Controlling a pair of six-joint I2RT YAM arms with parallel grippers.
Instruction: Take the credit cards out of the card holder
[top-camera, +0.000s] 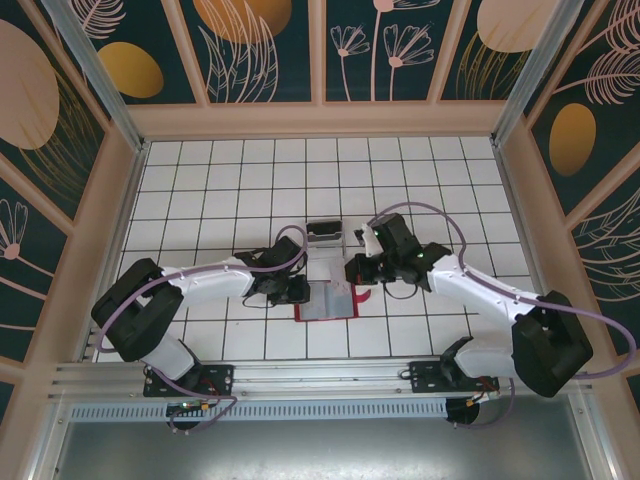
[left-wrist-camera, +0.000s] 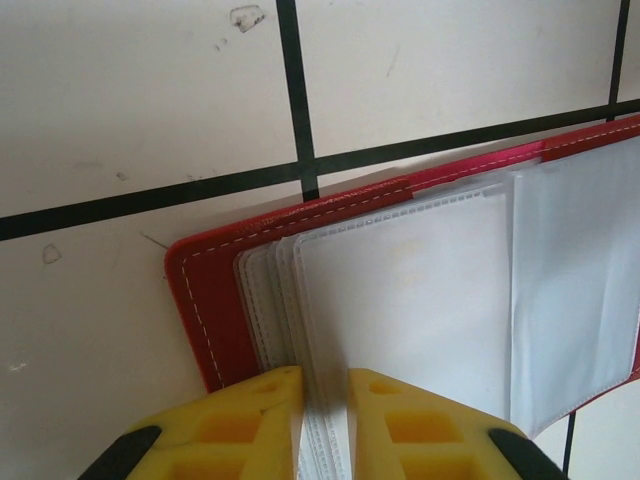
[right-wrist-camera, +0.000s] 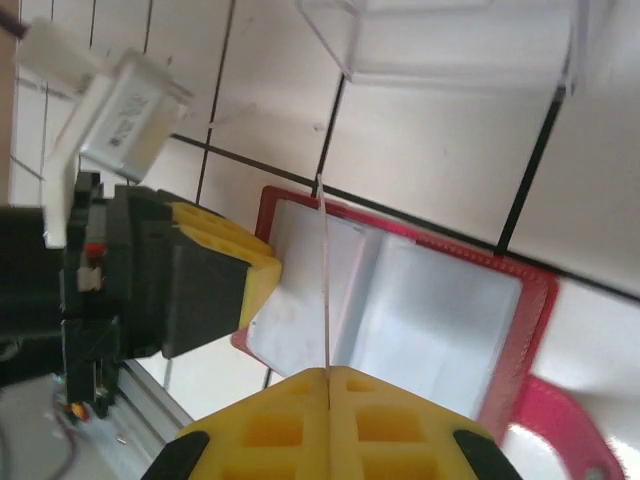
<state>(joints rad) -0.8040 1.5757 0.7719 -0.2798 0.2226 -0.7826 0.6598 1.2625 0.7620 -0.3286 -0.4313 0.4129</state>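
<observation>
Much of the red wallet (top-camera: 328, 305) is hard to read. Its milky plastic sleeves (left-wrist-camera: 420, 290) hide whatever they carry, so I cannot tell whether any cards sit inside. In the left wrist view the wallet's right side runs off the frame.

The wallet lies open on the white tiled table (top-camera: 200, 190), between the two grippers and just in front of a clear box (top-camera: 323, 232). From above the grippers cover part of it, and their fingers are too small to judge.

The wrist views fill that in. The left gripper (left-wrist-camera: 325, 420) is nearly closed, its yellow fingers (left-wrist-camera: 250, 415) pinching the edge of the stacked sleeves at the wallet's left side. The right gripper (right-wrist-camera: 328, 400) has its fingers pressed together on a thin clear sheet (right-wrist-camera: 323, 280). That sheet is seen edge-on as a pale line rising over the open wallet, and whether it is a card or a sleeve I cannot tell.

The right wrist view also shows the snap tab (right-wrist-camera: 560, 430) sticking out from the wallet's right side, partly cut off at the frame's edge.

The wallet is red with pale stitching along its border and a rounded corner.
</observation>
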